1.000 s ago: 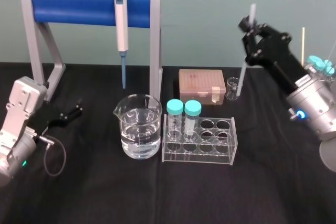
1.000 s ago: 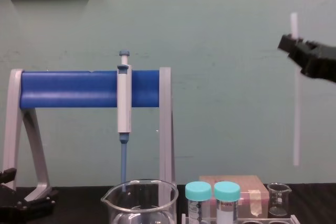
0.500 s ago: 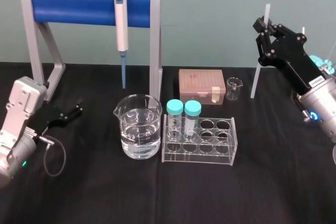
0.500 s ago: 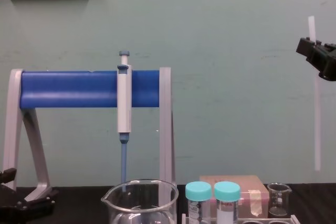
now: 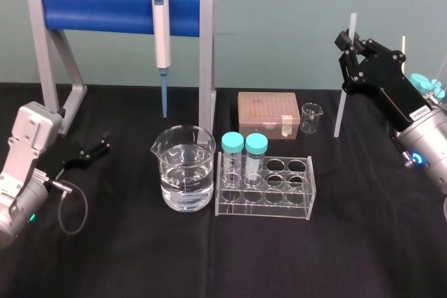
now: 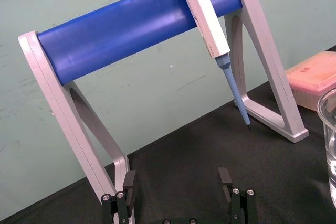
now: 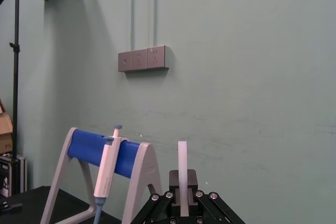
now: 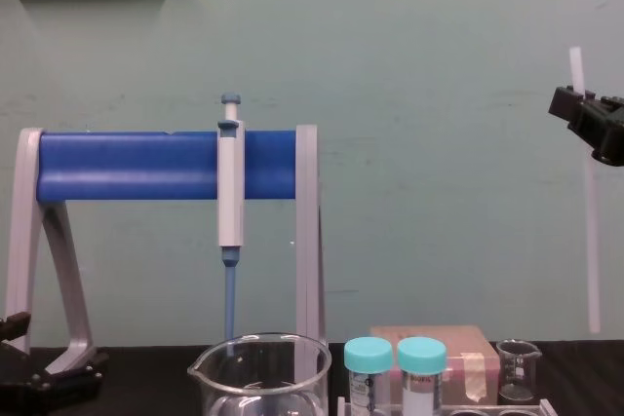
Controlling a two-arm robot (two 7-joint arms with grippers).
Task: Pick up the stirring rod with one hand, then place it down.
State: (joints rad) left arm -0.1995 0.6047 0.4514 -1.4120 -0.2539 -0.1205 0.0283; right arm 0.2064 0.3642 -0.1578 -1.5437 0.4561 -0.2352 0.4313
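- The stirring rod (image 5: 340, 106) hangs nearly upright, its lower end near the black table (image 5: 363, 228), beside the small beaker (image 5: 311, 118).
- The right gripper (image 5: 350, 45) pinches it near its top.
- Risk: held so high, the rod could swing or slip and strike the beaker.
- The left gripper (image 5: 94, 150) lies parked, fingers wide.

1. In front of the tube rack (image 5: 265, 188), the tabletop (image 5: 230, 263) lies bare and wide.
2. Just left of it stands the large beaker (image 5: 184, 167).
3. Behind it, the tip box (image 5: 267, 114), small beaker (image 5: 310, 118) and pipette stand (image 5: 105, 8) block the way.
4. To its right is bare tabletop; above that, the right tool (image 5: 351, 43) holds the stirring rod (image 5: 340, 109).
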